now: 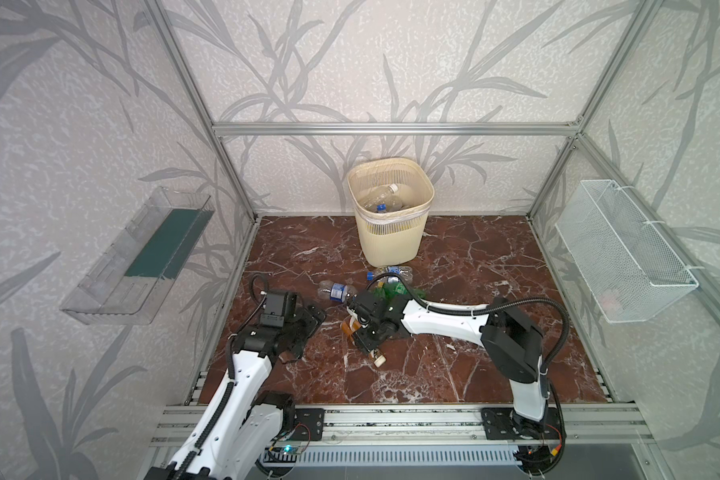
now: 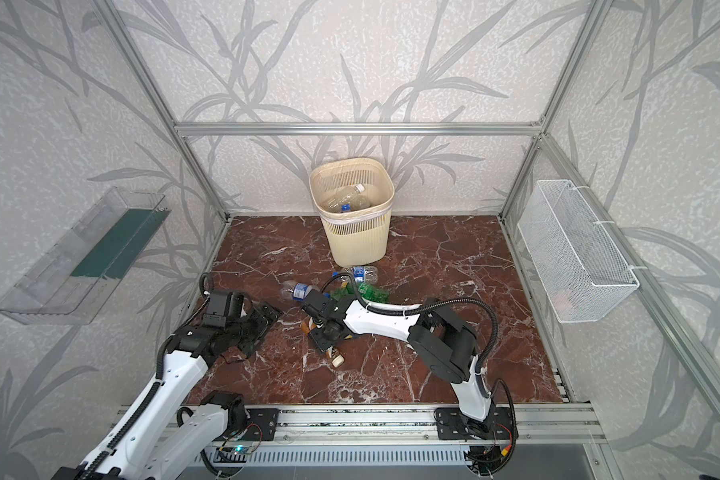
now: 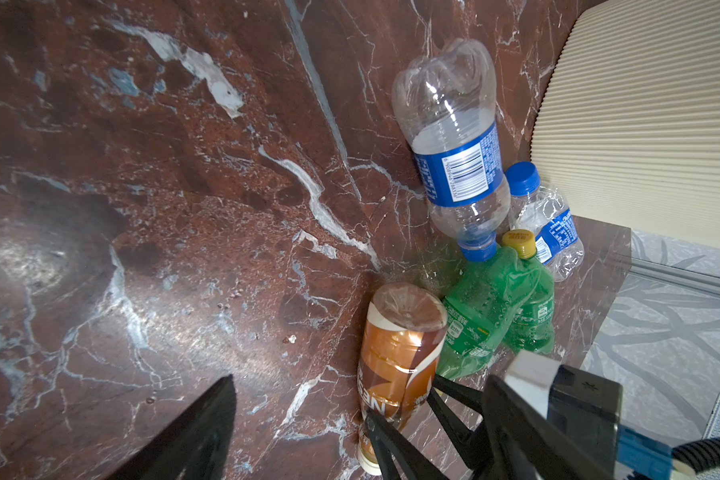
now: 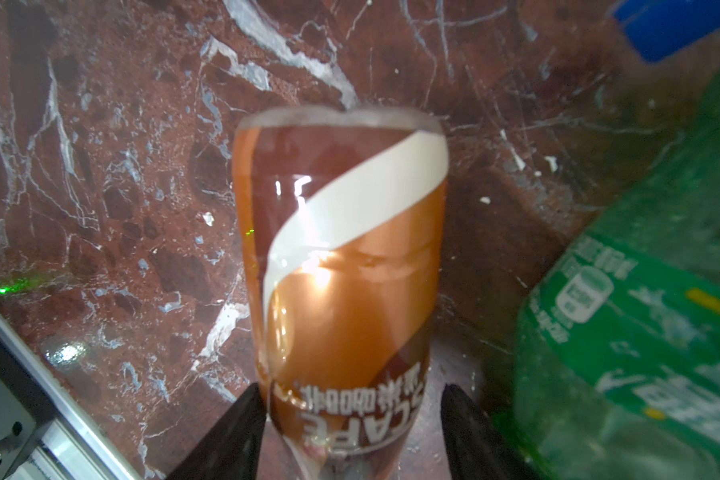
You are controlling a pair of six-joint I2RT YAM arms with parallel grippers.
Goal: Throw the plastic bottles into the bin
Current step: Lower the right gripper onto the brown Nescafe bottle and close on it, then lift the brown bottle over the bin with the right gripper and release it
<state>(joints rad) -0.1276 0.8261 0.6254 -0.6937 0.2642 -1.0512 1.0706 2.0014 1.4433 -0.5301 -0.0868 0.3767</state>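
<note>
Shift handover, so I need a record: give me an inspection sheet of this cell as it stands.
Surface: marble floor, a few white flecks.
Job's things: bin holds clear bottles; brown bottle, green bottles, clear bottle and smaller clear bottle lie outside.
Clutter: nothing seen.
Grippers: left gripper open, empty; right gripper open, straddling the brown bottle.
Cables: left arm hose; right arm hose arcs beside the bottles.
Surroundings: wire basket, clear tray on side walls.

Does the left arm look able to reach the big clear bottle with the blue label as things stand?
Probably yes. The left end effector is open, and the big clear bottle lies just beyond it with bare marble between. The right arm hangs over the brown bottle, beside that path.
</note>
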